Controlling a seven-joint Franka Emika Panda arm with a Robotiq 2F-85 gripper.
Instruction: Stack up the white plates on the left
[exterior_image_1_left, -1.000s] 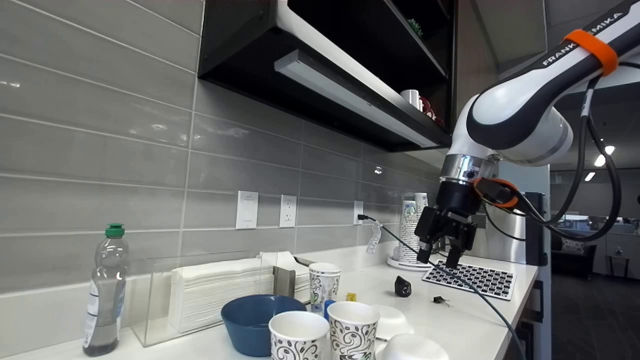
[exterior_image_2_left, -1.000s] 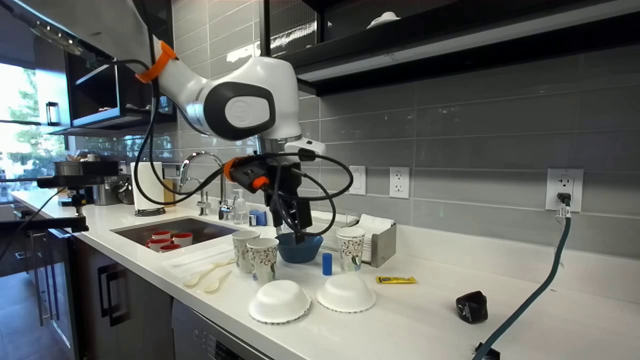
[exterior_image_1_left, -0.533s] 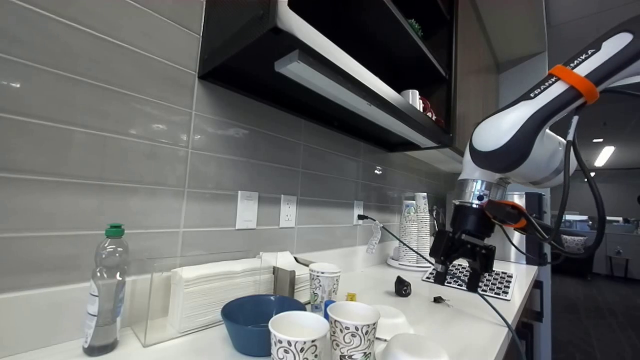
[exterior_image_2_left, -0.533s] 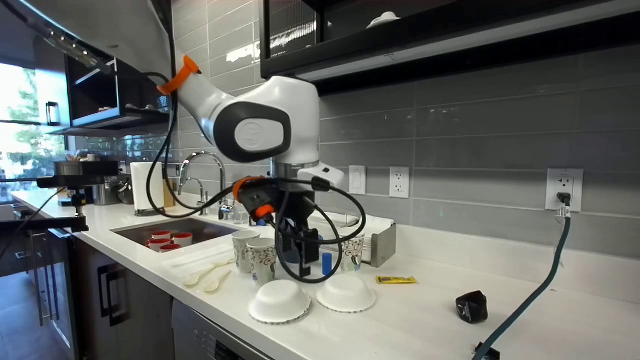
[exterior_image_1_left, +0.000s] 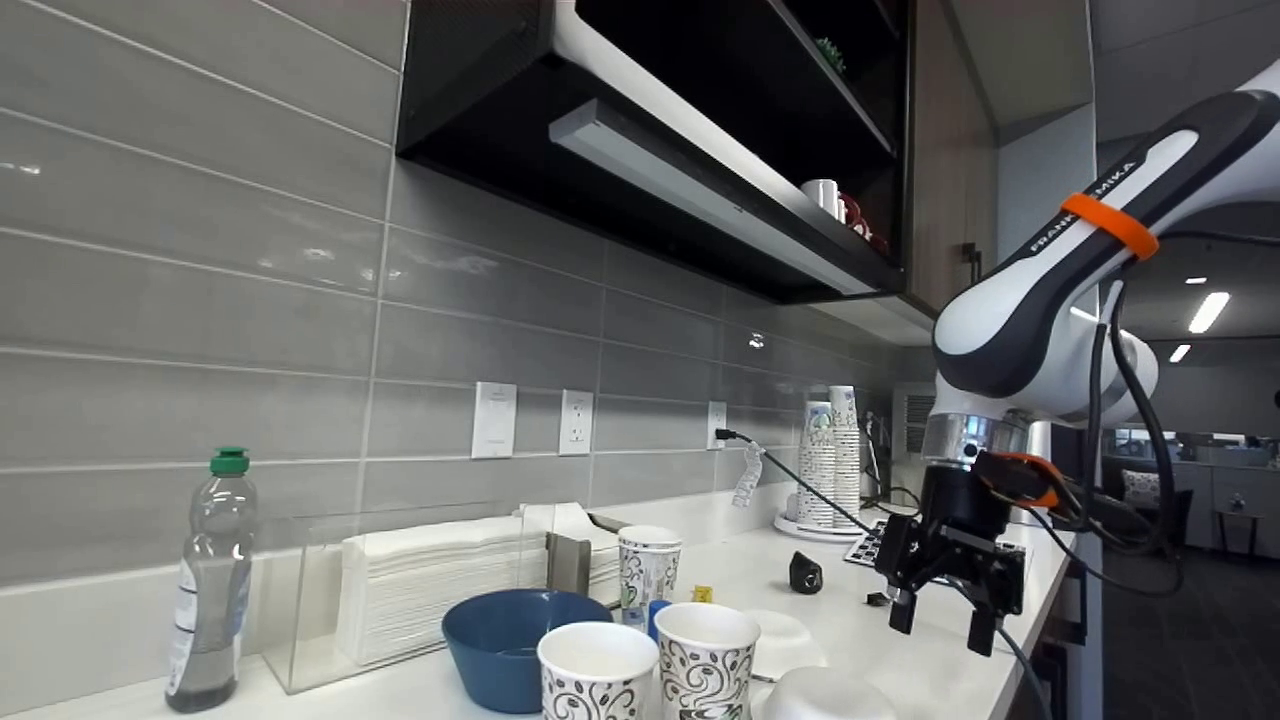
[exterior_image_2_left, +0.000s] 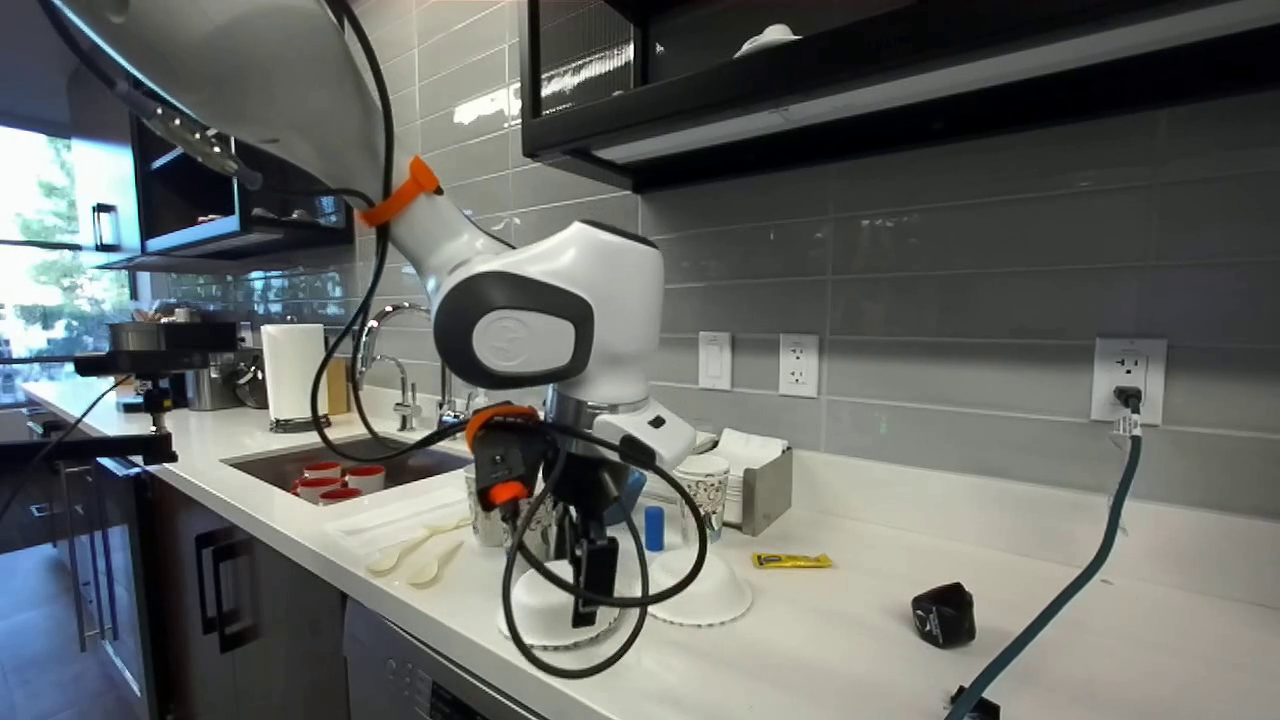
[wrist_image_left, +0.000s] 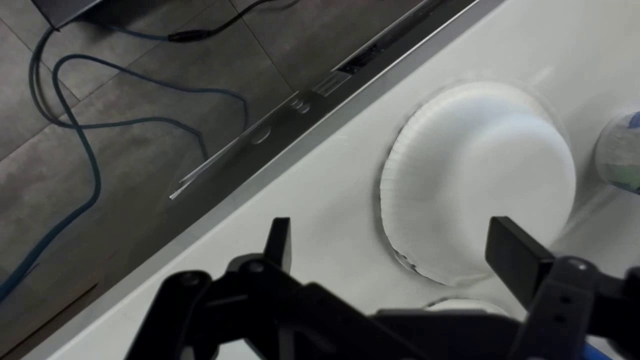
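One black gripper, jaws spread apart, hangs above a white counter near two white plates, which lie upturned, just beside each other.

The white table carries two round, fluted white plates, upside down and just beside each other. Near them stand a round blue bowl, swirl-patterned white paper cups and a blue cylinder; a slim yellow packet lies flat, and a clear green-capped bottle stands.
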